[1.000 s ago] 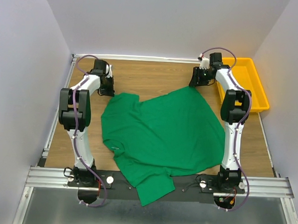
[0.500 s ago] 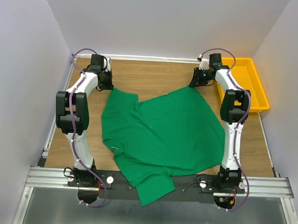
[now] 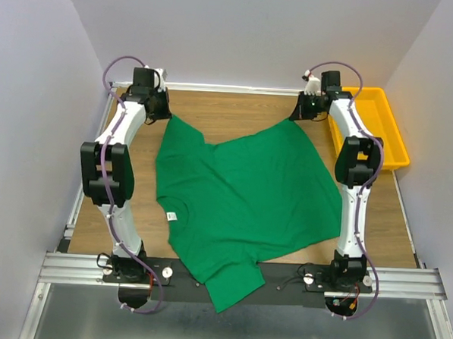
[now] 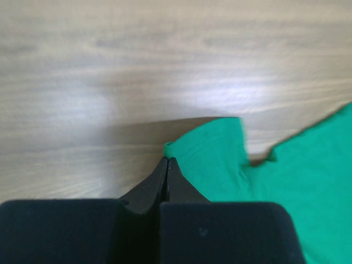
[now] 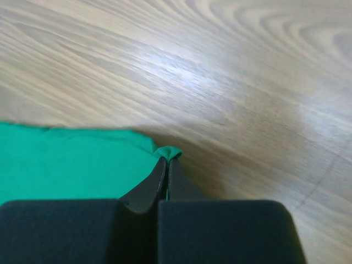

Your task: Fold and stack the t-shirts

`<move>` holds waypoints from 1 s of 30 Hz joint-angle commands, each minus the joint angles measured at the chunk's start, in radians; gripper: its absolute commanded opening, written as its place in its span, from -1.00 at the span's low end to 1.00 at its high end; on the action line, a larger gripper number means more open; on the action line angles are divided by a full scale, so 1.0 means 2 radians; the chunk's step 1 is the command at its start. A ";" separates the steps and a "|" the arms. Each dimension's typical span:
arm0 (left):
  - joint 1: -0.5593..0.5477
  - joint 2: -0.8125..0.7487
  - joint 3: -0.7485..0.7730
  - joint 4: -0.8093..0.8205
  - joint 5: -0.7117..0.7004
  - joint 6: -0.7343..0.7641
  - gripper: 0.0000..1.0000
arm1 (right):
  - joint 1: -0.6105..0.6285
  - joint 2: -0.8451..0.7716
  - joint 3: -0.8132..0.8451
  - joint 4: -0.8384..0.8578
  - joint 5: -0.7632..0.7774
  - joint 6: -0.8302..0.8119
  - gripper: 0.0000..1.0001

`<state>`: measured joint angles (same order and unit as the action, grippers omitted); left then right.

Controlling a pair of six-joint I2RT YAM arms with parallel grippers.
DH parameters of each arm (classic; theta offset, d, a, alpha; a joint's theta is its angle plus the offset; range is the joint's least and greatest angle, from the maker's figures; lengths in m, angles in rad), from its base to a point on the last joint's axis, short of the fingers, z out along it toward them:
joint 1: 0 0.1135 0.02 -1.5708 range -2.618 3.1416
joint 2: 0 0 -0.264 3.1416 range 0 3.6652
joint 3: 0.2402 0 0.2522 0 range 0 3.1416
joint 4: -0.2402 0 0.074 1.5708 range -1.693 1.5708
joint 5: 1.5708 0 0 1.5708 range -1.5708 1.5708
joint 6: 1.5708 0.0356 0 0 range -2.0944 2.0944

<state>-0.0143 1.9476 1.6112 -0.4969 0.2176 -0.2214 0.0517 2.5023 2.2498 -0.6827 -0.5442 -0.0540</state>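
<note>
A green t-shirt [image 3: 248, 193] is shown spread on the wooden table [image 3: 230, 109]. Its far left corner is pinched in the left gripper [image 4: 166, 164], its far right corner in the right gripper [image 5: 166, 161], jaws pressed together.

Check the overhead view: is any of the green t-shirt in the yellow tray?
No, the t-shirt lies spread on the table, clear of the yellow tray at the right.

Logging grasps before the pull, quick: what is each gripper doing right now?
Left gripper: closed, pinching a far corner of the green t-shirt.
Right gripper: closed, pinching the shirt's other far corner.
</note>
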 commanded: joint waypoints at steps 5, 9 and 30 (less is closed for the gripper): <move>0.016 -0.144 0.066 0.071 -0.012 -0.040 -1.00 | -0.001 -0.161 0.026 0.020 -0.048 -0.016 -0.99; 0.016 -0.259 0.053 0.142 -0.002 -0.071 -1.00 | -0.001 -0.266 0.019 0.036 -0.049 -0.016 -0.99; 0.013 -0.412 0.264 0.232 -0.021 -0.145 -1.00 | -0.010 -0.505 0.122 0.175 0.163 0.010 -0.99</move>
<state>0.0124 1.1355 2.1345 -0.0402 0.2108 -0.4801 0.0460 1.5066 2.4794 -0.3672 -0.3172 -0.0433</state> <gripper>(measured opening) 0.006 0.012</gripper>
